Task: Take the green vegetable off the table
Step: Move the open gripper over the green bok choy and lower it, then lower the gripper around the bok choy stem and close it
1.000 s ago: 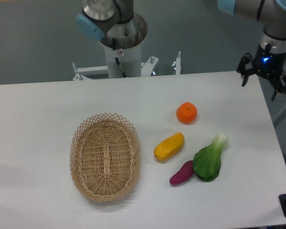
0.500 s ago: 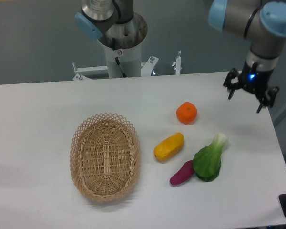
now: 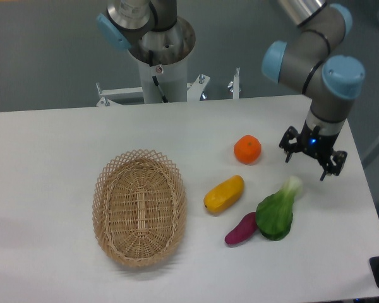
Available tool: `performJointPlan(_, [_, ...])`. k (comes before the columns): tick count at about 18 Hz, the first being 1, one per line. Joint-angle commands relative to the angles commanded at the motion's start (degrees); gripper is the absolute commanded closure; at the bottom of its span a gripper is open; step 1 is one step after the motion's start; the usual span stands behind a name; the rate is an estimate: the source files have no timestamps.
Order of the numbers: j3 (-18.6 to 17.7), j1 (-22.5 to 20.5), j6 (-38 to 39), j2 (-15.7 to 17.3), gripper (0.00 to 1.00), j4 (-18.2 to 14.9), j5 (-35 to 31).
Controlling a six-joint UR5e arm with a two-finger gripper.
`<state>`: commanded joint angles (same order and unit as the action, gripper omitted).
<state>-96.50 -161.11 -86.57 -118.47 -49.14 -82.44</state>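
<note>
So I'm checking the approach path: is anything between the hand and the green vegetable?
Nothing visible. The open hand hangs just above the green vegetable at its stalk end. The purple piece touches its far leaf side.

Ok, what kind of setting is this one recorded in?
Most likely a robotics lab bench, not a real kitchen: a bare white table against a plain grey wall, an arm on a pedestal mount behind it, and toy produce such as the green vegetable beside a wicker basket.

Toward the tabletop's (image 3: 63, 145) right edge we log the vegetable (image 3: 276, 211), tool (image 3: 311, 159) above its stalk; eggplant piece (image 3: 240, 229) touching its left, oblong fruit (image 3: 223, 194), round fruit (image 3: 247, 149) behind; basket (image 3: 139, 207) mid-tabletop.
</note>
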Motion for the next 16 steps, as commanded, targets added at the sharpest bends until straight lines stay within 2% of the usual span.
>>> performJointPlan(5, [-0.26,1.14,-0.17,-0.97,0.0,1.5,-0.44])
performJointPlan(16, [-1.49,2.64,-0.09,-2.03,0.0,1.68,-4.31])
